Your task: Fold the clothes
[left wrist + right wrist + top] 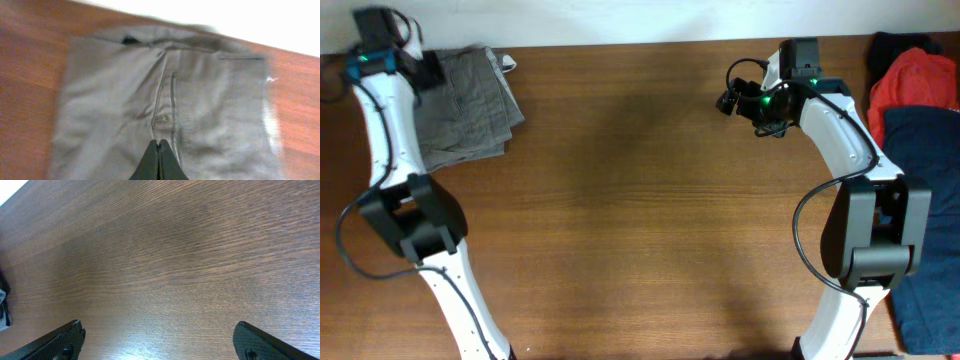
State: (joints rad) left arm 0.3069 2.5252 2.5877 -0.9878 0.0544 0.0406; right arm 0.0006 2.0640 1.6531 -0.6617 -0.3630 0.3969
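The grey-olive clothes (465,100) lie folded in a stack at the table's far left corner, with a small white tag (508,64) at the top right edge. In the left wrist view the clothes (115,100) fill the middle of the frame, showing seams and a pocket. My left gripper (425,68) is over the stack's far left part. Its fingers (159,146) are shut together, and no cloth shows between them. My right gripper (735,98) is at the far right of the table, open and empty (157,330) over bare wood, far from the clothes.
A red garment (915,80) and a dark blue garment (925,150) lie at the table's right edge, with a black item (895,45) behind them. The brown wooden table (640,200) runs between the two arms.
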